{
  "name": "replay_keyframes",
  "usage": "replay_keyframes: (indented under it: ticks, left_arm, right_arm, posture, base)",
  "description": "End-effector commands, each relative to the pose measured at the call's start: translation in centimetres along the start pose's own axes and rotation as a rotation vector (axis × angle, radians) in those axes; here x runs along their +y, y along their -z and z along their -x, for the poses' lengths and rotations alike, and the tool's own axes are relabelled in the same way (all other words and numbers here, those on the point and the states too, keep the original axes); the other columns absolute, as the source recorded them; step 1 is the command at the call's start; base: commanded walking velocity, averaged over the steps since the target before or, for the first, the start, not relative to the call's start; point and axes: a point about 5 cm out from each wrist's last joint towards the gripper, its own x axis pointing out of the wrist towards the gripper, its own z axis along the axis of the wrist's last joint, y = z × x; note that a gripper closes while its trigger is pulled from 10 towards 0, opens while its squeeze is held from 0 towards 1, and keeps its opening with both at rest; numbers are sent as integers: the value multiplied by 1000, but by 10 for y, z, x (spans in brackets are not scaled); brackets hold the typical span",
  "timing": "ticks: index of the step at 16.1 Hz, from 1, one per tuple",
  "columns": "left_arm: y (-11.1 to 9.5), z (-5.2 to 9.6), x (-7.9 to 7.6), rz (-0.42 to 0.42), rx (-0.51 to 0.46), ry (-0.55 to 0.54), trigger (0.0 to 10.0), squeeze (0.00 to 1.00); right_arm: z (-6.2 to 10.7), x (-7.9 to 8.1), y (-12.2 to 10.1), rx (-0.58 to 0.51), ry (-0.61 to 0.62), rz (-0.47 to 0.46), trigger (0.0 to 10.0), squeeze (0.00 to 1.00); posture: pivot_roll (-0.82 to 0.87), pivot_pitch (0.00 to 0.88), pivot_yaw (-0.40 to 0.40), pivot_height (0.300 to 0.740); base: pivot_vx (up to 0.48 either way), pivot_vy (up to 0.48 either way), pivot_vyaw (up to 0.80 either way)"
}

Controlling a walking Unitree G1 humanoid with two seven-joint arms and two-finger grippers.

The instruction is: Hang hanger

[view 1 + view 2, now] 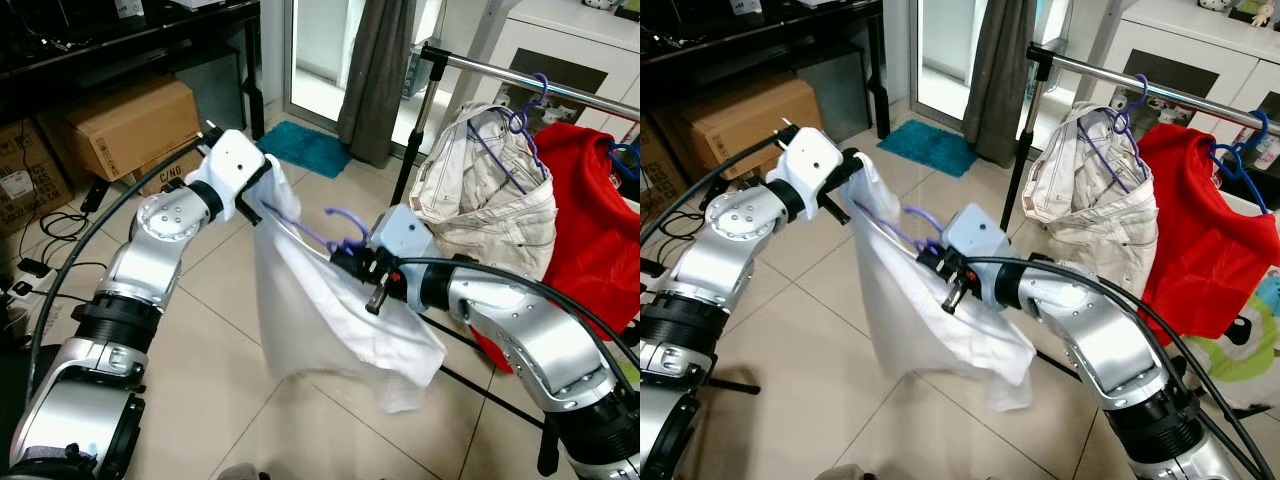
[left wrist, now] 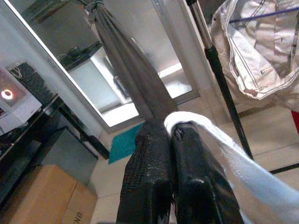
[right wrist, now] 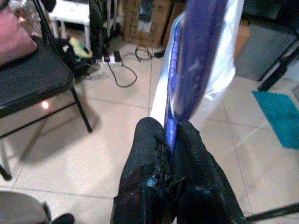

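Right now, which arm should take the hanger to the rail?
Right. Its tool is shut on the purple hanger, nearest the rail. The left tool merely pinches the white garment, farther away.

"C/NO" printed on lower cardboard box (image 1: 160, 172), white label on left box (image 1: 18, 182) unreadable

Cardboard boxes (image 1: 128, 125) under dark desk (image 1: 130, 40) — teal mat (image 1: 306, 147) by grey curtain (image 1: 378, 75). Black folding chair (image 3: 32, 84) — cables (image 3: 122, 70) on floor tiles.
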Motion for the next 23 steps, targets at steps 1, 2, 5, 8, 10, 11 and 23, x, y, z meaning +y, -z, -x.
replay_keyframes:
  ticks: [1,2,5,8,10,11,23]
  left_arm:
    - [-5,-1,7,-33,-10,-32,0,0]
    - [0,2,21,-45,24,-106,0,0]
    - [13,13,46,-75,98,-173,0,0]
    - [30,23,58,-68,165,-197,0,0]
    - [44,26,59,-4,204,-235,0,0]
    - [47,26,57,2,216,-239,0,0]
    - [-30,18,-61,362,-222,130,0,0]
  right_arm:
    - [1,-2,3,34,-7,7,0,0]
    - [5,-1,6,41,-23,-10,0,0]
    - [19,-4,10,3,-15,-89,0,0]
    - [35,-5,2,-121,-51,-175,0,0]
    - [41,-1,-5,-206,-105,-216,0,0]
    - [41,-1,-7,-223,-104,-228,0,0]
    - [10,-55,23,-288,762,-553,0,0]
  posture:
    - [-72,16,-43,740]
    - [-72,16,-43,740]
    - [-70,14,-40,740]
    - [-71,15,-35,740]
    - [-69,16,-35,740]
    - [-69,16,-35,740]
    - [-56,0,-36,740]
  base:
    - [0,0,0]
    - [0,0,0]
    - [0,0,0]
    - [0,0,0]
    - [0,0,0]
    - [0,0,0]
    - [0,0,0]
